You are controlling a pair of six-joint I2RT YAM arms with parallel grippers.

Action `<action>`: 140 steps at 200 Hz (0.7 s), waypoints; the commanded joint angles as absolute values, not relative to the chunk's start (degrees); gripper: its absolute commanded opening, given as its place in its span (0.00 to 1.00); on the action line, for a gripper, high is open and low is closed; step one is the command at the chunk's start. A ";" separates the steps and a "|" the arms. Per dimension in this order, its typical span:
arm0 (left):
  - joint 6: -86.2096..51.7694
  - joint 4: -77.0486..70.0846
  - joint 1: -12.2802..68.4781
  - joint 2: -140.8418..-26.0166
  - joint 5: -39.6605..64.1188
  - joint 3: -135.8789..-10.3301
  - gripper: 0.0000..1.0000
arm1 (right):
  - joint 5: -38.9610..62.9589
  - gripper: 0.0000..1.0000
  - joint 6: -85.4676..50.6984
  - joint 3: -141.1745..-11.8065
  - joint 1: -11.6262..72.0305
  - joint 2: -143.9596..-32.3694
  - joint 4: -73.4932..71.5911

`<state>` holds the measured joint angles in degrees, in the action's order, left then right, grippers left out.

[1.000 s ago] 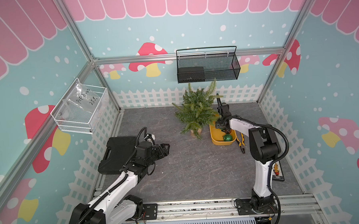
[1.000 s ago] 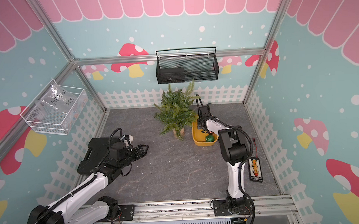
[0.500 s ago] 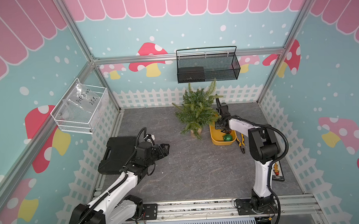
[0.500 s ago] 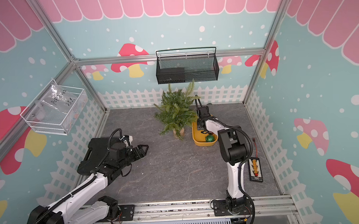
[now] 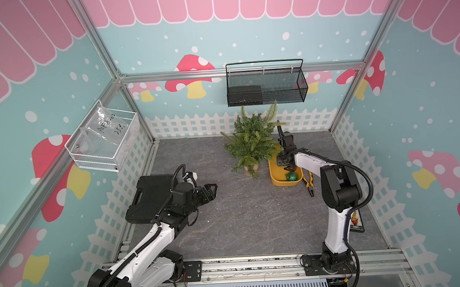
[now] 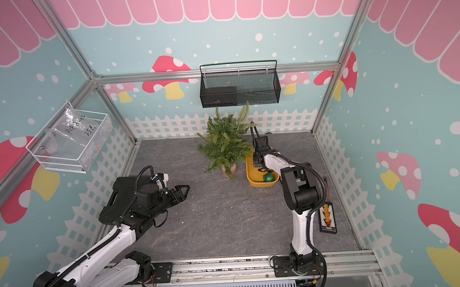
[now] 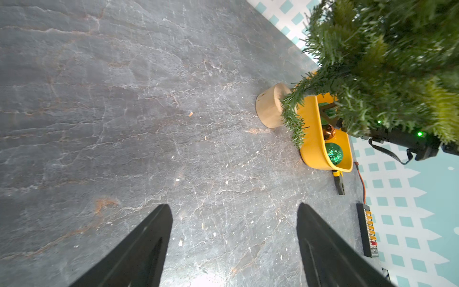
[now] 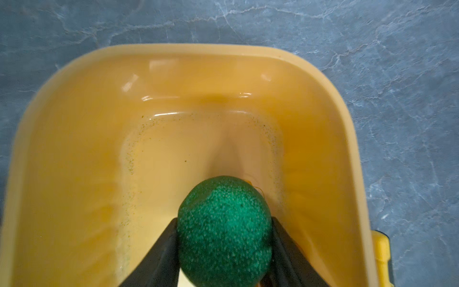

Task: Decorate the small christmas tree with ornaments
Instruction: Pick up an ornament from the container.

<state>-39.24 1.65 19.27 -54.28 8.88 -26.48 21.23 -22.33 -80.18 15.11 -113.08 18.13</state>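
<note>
Almost nothing has moved since the earlier frame: in both top views the arms keep their posts, the right one bent down into the tray (image 5: pixel 273 175).

Right gripper (image 8: pixel 224 220): jaws clamped on a green bauble (image 8: pixel 224 238), with one black finger (image 8: pixel 162 248) pressed to each side. The bauble is round and coated in coarse glitter. It sits low inside the tray; whether it rests on the bottom cannot be told.

Room: the tray is glossy yellow plastic with rounded corners and sloping walls. Its bottom ahead of the fingertips is bare, flecked with loose glitter. Back toward the arm's base lie a shiny copper bauble (image 7: pixel 328 131), then a second green bauble (image 5: pixel 291 176). The tree (image 5: pixel 252 140), bristly on a tan wooden base (image 7: pixel 269 105), stands just beside the tray, its lower branches overhanging the rim near the gripper. Pliers (image 5: pixel 309 180) lie along the tray's other side.

Left gripper (image 7: pixel 233 206): jaws wide apart, holding nothing, over bare grey veined floor (image 7: pixel 124 111), well apart from tree and tray.
</note>
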 commanded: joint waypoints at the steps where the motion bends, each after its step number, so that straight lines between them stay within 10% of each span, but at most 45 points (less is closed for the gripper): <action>1: -40.55 3.55 19.47 -52.35 10.57 -28.28 0.81 | 20.63 0.52 -22.02 -77.41 15.47 -103.93 15.69; 140: -41.33 4.07 24.86 -48.23 18.67 -38.40 0.78 | 39.63 0.52 -24.96 -60.09 14.33 -64.82 12.24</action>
<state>-40.42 4.12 22.96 -48.80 16.34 -35.09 34.22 -24.32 -59.72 14.46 -69.69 12.43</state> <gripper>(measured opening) 0.787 0.523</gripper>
